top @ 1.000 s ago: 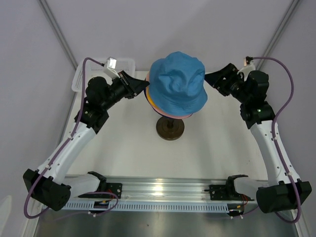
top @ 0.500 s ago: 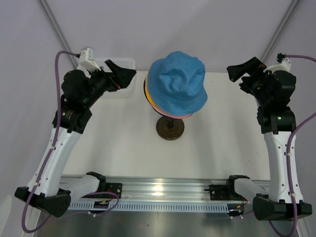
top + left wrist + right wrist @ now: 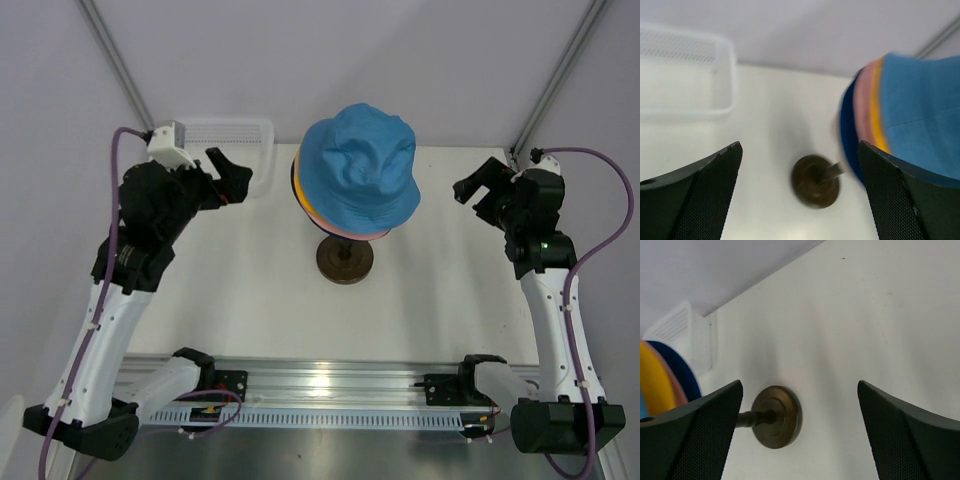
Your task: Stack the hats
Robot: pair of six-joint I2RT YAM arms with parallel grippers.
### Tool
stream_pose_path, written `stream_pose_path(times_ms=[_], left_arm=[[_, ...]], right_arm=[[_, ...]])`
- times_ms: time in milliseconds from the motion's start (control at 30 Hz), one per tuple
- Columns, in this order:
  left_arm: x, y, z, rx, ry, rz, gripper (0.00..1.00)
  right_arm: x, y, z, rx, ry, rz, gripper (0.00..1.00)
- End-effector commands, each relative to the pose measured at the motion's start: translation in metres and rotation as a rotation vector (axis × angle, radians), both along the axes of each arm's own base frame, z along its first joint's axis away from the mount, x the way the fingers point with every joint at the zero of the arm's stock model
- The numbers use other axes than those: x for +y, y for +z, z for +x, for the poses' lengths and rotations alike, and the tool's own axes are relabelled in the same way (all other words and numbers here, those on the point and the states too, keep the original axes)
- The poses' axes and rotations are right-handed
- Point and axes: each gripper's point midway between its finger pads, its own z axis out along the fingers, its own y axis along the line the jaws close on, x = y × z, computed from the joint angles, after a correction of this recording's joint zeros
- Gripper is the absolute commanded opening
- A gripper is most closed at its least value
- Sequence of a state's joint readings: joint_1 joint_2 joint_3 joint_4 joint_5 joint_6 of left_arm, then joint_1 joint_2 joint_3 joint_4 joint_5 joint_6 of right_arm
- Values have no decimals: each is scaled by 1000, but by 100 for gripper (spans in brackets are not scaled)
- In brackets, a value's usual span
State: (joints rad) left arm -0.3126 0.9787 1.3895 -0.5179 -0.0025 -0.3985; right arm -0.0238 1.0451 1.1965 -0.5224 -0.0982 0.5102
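Note:
The hats sit stacked on a stand in the middle of the table. The light blue hat (image 3: pixel 358 165) is on top. Below it, yellow-orange (image 3: pixel 877 105), pink (image 3: pixel 864 107) and dark blue (image 3: pixel 847 135) brims peek out in layers. My left gripper (image 3: pixel 230 175) hangs open to the left of the stack, apart from it, and nothing lies between its fingers (image 3: pixel 799 150). Off to the stack's right, my right gripper (image 3: pixel 475 180) is open and empty too (image 3: pixel 800 387). The dark blue brim (image 3: pixel 682 372) and the yellow-orange brim (image 3: pixel 652 375) show at the left edge of the right wrist view.
The stand's dark round base (image 3: pixel 345 258) rests on the white table below the hats. A white mesh basket (image 3: pixel 215 140) stands at the back left, just behind my left gripper. Grey walls and slanted metal posts close the back.
Both grippers have opened and drawn back from the hat stack, the left to the left and the right to the right. The stack has stayed in place.

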Motion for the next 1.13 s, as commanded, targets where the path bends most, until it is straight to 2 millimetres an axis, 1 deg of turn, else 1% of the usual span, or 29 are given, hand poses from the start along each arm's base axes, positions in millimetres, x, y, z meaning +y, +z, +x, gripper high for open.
stream_pose_path(times_ms=[0, 67, 100, 133, 167, 200, 267, 300, 367, 500, 567, 600, 633, 700, 767, 867, 1100], left_arm=[[36, -72, -3, 178, 146, 168, 99], [43, -91, -10, 201, 152, 175, 100], [43, -94, -12, 199, 146, 173, 99], [39, -107, -15, 224, 113, 168, 100], [44, -109, -15, 228, 118, 156, 99], [45, -111, -17, 232, 113, 137, 99], [47, -126, -17, 271, 91, 87, 99], [48, -126, -19, 274, 88, 55, 99], [53, -134, -20, 293, 87, 26, 100], [66, -138, -30, 284, 144, 58, 99], [67, -131, -36, 242, 145, 61, 99], [64, -134, -39, 241, 127, 63, 99], [63, -126, -43, 204, 119, 58, 99], [64, -122, -49, 178, 123, 59, 99], [67, -119, -52, 160, 139, 65, 100], [71, -119, -57, 149, 152, 80, 100], [72, -121, -59, 151, 149, 99, 99]], right_arm=[[-30, -5, -14, -7, -127, -108, 99], [-36, -7, -18, -23, -151, -136, 100], [-36, -15, -20, -13, -148, -143, 99], [-36, -12, -22, -36, -142, -151, 99], [-35, -7, -21, -65, -137, -152, 99], [-33, -11, -20, -68, -126, -150, 99], [-30, -1, -21, -116, -109, -148, 99], [-29, 2, -22, -127, -108, -147, 100], [-30, 9, -23, -152, -108, -151, 99], [-29, 14, -21, -172, -100, -162, 100], [-29, 15, -20, -171, -97, -161, 99], [-30, 14, -19, -166, -107, -163, 100], [-32, 12, -18, -157, -118, -161, 99], [-37, 13, -18, -138, -141, -172, 99], [-37, 13, -20, -125, -141, -175, 99], [-32, 21, -23, -142, -116, -166, 99], [-26, 25, -27, -155, -82, -152, 100]])
